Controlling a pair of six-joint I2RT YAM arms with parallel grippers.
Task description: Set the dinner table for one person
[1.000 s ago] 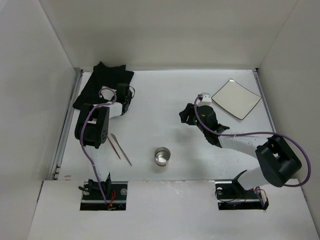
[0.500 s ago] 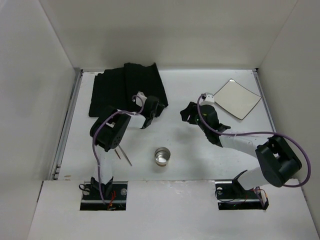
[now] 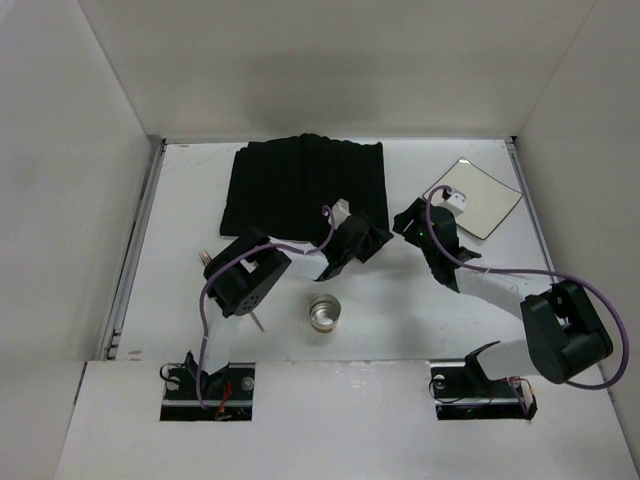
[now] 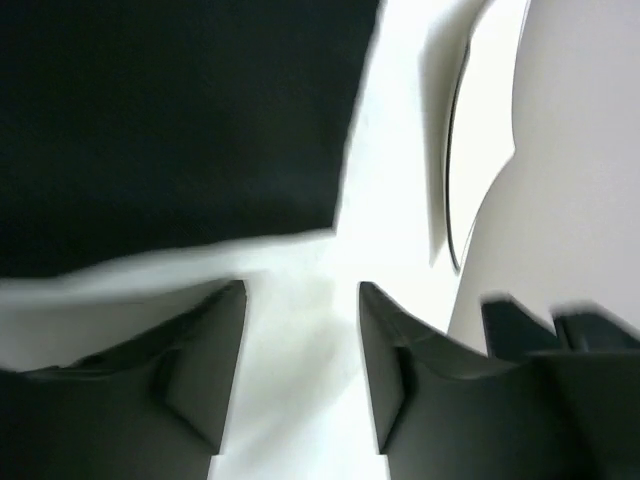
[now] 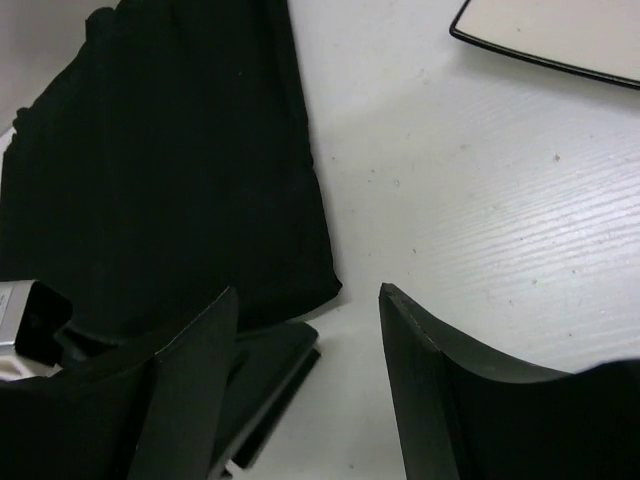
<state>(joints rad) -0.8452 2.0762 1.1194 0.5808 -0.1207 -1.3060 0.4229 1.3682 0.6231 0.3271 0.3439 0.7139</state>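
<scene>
The dinner table is the white walled surface. A black pleated mat lies spread flat at its far middle. My left gripper stands open just off the mat's near right corner, nothing between its fingers. In the left wrist view that gripper hangs over bare table, with the mat ahead on the left. My right gripper is open too, just right of that corner. Its wrist view shows the gripper beside the mat and the left arm's fingers.
A white square plate lies at the far right, its edge also in the right wrist view. A metal cup stands near the front middle. A thin utensil tip pokes out from under the left arm.
The left gripper pulled the mat's corner rightward, spreading the bunched mat flat, then opened and let go. The right gripper shifted a little right, toward the plate.
</scene>
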